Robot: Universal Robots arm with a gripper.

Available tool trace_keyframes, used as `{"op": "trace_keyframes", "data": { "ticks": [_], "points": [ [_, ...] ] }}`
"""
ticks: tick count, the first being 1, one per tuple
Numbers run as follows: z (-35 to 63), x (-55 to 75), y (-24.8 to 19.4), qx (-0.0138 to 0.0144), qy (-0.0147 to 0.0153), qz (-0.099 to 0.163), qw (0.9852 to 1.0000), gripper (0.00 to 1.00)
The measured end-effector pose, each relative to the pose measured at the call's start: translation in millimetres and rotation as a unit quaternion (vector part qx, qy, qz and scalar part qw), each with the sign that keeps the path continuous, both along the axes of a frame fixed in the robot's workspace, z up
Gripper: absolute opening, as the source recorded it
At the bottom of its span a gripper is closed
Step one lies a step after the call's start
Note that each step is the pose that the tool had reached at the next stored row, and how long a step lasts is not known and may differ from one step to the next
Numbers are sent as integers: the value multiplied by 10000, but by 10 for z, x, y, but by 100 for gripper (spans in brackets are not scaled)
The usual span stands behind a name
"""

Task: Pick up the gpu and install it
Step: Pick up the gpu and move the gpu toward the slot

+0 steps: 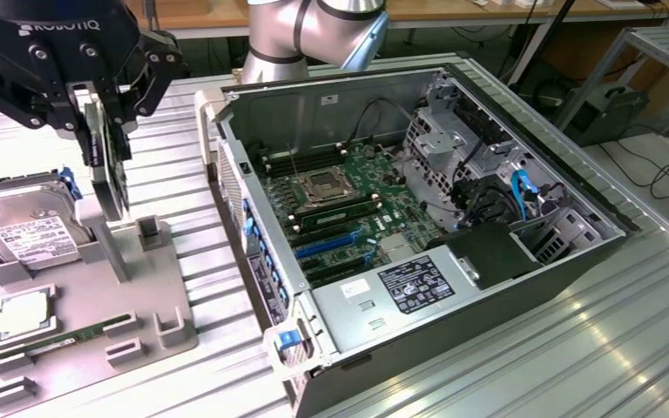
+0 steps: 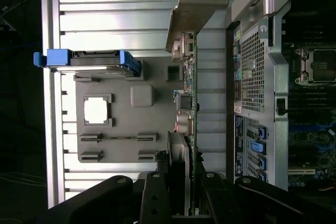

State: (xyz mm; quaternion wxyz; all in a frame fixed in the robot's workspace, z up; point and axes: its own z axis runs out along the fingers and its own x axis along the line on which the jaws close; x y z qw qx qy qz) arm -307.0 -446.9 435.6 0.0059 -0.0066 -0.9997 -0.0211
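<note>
My gripper (image 1: 102, 122) is at the exterior view's upper left, shut on the gpu (image 1: 111, 178). The gpu is a thin green card held upright on edge, hanging down from the fingers. Its lower end is just over the upright holders of the grey fixture plate (image 1: 154, 305); I cannot tell whether it still touches them. The wrist view has the gpu (image 2: 190, 95) edge-on, with its silver end bracket (image 2: 191, 3) at the far end and the black fingers (image 2: 157, 195) clamped on either side of it. The card is beside the open computer case (image 1: 428, 287), outside it.
The fixture plate also carries a hard drive (image 1: 21, 231) in a blue carrier, a square processor (image 1: 27, 313) and a narrow memory stick (image 1: 62, 341). Inside the case, the motherboard (image 1: 347, 205) has blue slots (image 1: 328, 244). Everything rests on a ribbed aluminium table (image 1: 521, 366).
</note>
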Motion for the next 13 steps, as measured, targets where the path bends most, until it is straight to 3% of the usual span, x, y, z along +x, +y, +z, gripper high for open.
{"op": "trace_keyframes", "data": {
  "ticks": [13],
  "points": [
    [105,0,0,0,1,0,10000,27]
  ]
}}
